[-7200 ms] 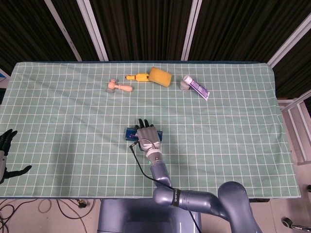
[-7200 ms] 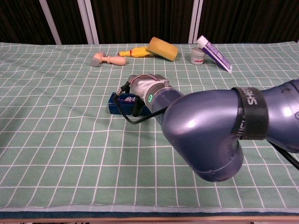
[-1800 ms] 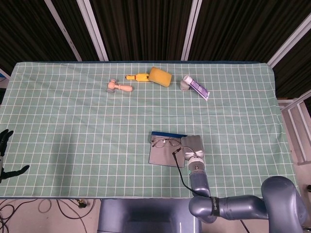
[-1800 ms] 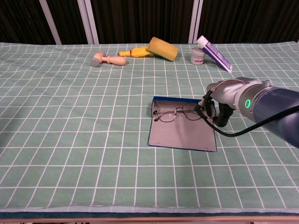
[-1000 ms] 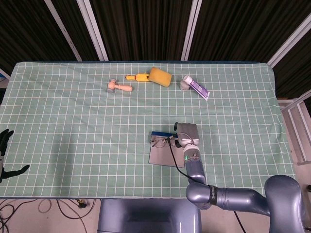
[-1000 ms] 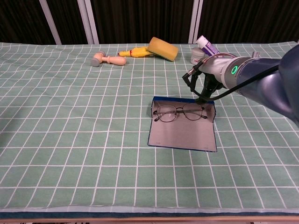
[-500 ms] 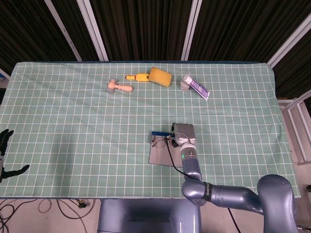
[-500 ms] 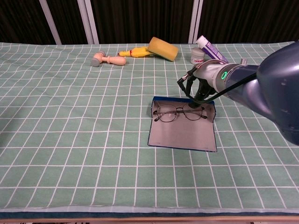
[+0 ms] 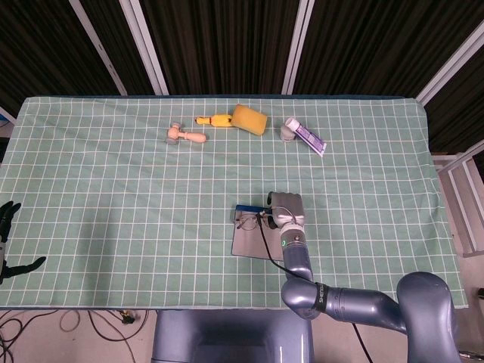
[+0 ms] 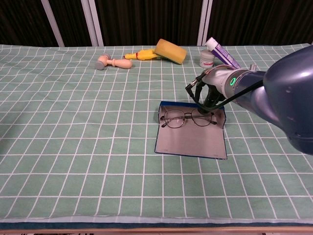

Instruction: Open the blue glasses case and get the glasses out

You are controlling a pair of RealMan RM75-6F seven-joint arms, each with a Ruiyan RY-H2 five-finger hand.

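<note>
The blue glasses case (image 10: 190, 140) lies open and flat on the green checked cloth, its grey lining up; it also shows in the head view (image 9: 252, 243). Thin-rimmed glasses (image 10: 188, 118) lie across the case's far end (image 9: 253, 221). My right hand (image 10: 211, 93) hangs over the right end of the glasses, its dark fingers (image 10: 207, 102) pointing down at the right lens; in the head view the hand (image 9: 286, 209) covers that end. Whether the fingers pinch the frame is hidden. My left hand (image 9: 6, 219) hovers over the table's left edge, fingers apart, holding nothing.
Along the far edge lie a wooden toy hammer (image 9: 185, 136), a small yellow toy (image 9: 212, 119), a yellow sponge (image 9: 249, 119), a small jar (image 9: 286, 132) and a toothpaste tube (image 9: 308, 137). The cloth-covered table (image 9: 113, 197) stretches wide on both sides of the case.
The case, closed under my right hand 7.2 s ago, now lies open with the glasses showing. Over the last second my right hand has shifted slightly left and down onto the glasses' right end.
</note>
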